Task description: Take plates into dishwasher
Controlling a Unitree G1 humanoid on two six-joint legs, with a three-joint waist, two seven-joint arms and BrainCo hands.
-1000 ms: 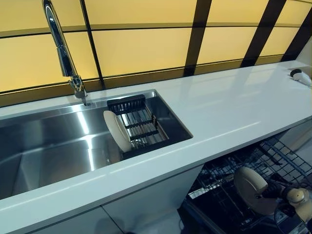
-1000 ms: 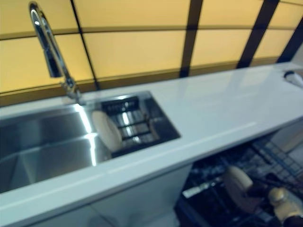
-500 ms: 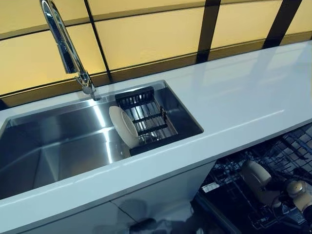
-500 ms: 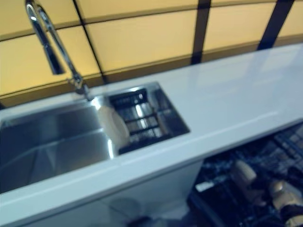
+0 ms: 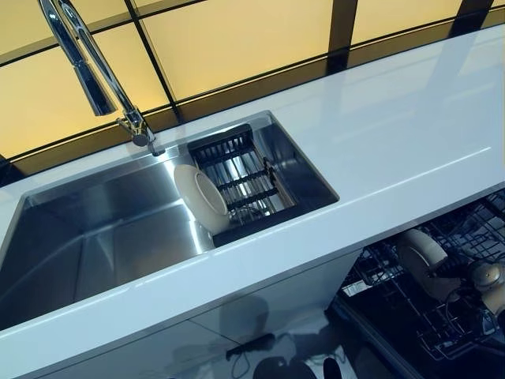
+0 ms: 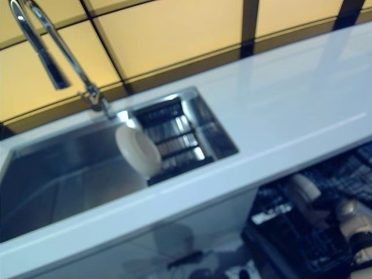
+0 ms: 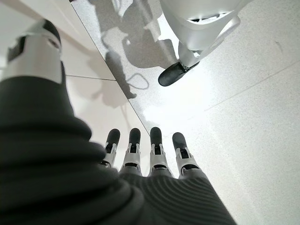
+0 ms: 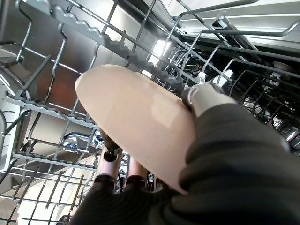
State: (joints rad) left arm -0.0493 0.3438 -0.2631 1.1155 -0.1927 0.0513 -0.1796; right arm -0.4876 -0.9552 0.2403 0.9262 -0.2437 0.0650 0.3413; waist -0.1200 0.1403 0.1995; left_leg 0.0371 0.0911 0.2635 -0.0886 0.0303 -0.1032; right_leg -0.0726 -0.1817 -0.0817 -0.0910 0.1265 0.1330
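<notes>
Plate (image 8: 136, 136): pinched between thumb and fingers of right robot hand (image 8: 206, 101), held edge-on just above dishwasher rack (image 8: 61, 28), not yet seated.
Second plate (image 5: 200, 197): upright against drainer (image 5: 241, 178) in sink (image 5: 87, 237), below counter (image 5: 394, 134); untouched.
Left robot hand (image 7: 145, 154): fingers straight, empty, hanging over floor (image 7: 243, 103).
Handling note: keep plate vertical, line rim up with gap between tines, lower until rack bears weight, release only then; avoid knocking wires sideways.
</notes>
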